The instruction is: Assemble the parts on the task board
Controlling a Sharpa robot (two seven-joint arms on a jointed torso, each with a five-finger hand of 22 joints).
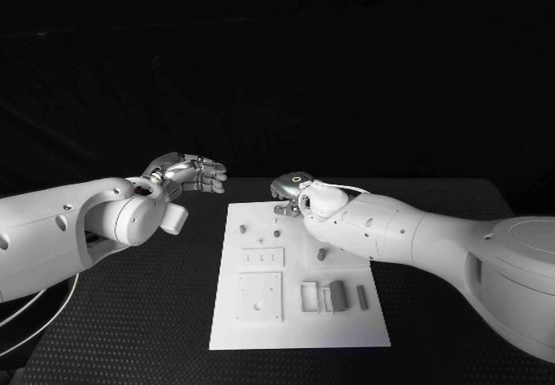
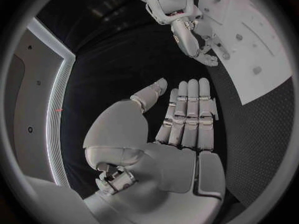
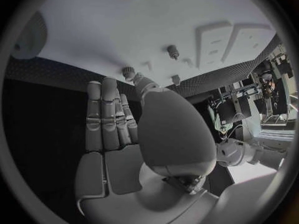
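Hands: two; task board: one.

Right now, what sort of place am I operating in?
Probably a robotics lab test bench: a black table against a dark backdrop, a white task board with small grey parts, and equipment racks behind.

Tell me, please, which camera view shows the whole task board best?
The head view: the task board lies nearly complete there, only its far right part hidden by the right arm. The left wrist view catches one stretch of it beyond the right hand; the right wrist view shows its far part above that hand's fingers.
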